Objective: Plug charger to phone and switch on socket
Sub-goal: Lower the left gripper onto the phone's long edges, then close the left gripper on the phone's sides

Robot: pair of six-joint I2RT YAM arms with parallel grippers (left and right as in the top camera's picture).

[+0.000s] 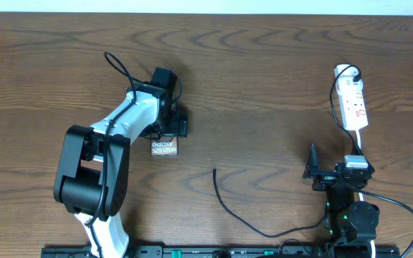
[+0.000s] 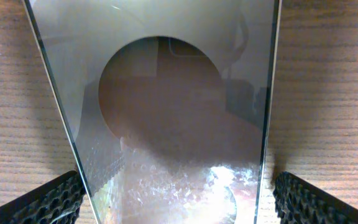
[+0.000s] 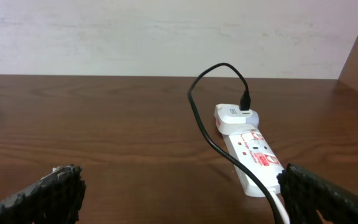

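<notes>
The phone point(image 1: 164, 147) lies on the table left of centre, its "Galaxy" lettering showing and its far end under my left gripper point(image 1: 172, 126). In the left wrist view the phone point(image 2: 173, 93) fills the frame between the two fingers of the left gripper point(image 2: 176, 190). The fingers sit on either side of it, with a small gap on the right. The socket point(image 1: 353, 104) lies at the far right, and the charger's white adapter is plugged into its far end. The charger cable point(image 1: 244, 222) runs along the front, and its plug point(image 1: 214, 170) lies free at mid-table. My right gripper point(image 1: 312, 172) is open and empty, facing the socket point(image 3: 252, 154).
The socket's white cord point(image 1: 359, 143) runs toward the right arm's base. The black cable point(image 3: 199, 118) loops up from the adapter point(image 3: 235, 118) and passes close to the right finger. A pale wall stands behind the table's far edge.
</notes>
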